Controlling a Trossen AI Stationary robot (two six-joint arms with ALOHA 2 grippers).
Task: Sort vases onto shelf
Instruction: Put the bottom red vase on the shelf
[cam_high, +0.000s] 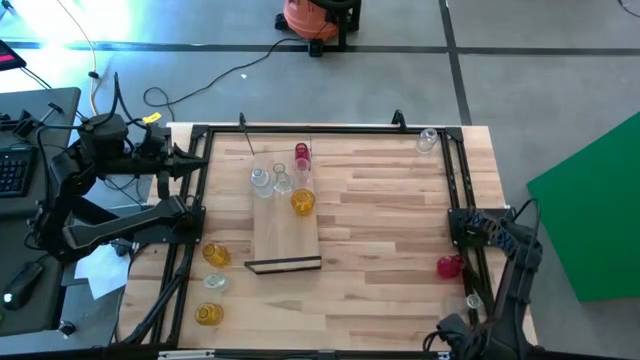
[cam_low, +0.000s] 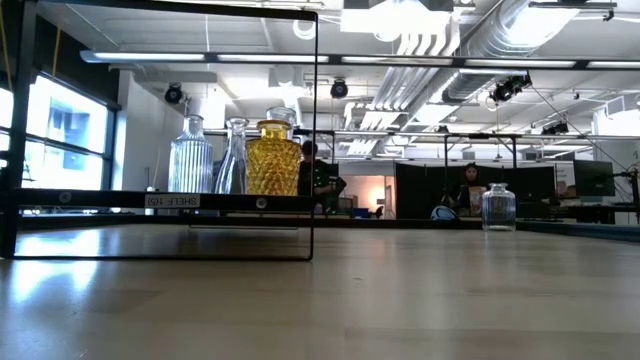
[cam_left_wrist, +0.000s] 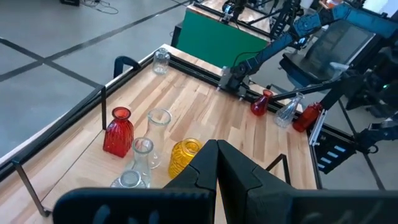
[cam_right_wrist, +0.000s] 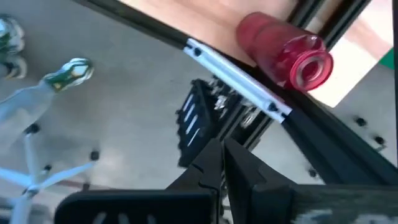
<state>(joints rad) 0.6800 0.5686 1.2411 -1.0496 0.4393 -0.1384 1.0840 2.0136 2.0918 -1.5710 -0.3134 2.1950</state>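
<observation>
Shelf (cam_high: 285, 232) long axis running front-to-back, dark strip nearest front edge

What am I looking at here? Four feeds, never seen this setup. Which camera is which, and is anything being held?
It is a two-armed robot at a wooden table. One camera looks straight down, one sits at tabletop height, and one rides on each wrist. The left gripper and right gripper are both shut and empty, the left parked at the table's left edge, the right moving at the right edge. On the shelf, a light board, stand a red vase, a yellow vase and clear ones. More vases wait near the table's edges, including a red one standing upright by the right arm.
</observation>
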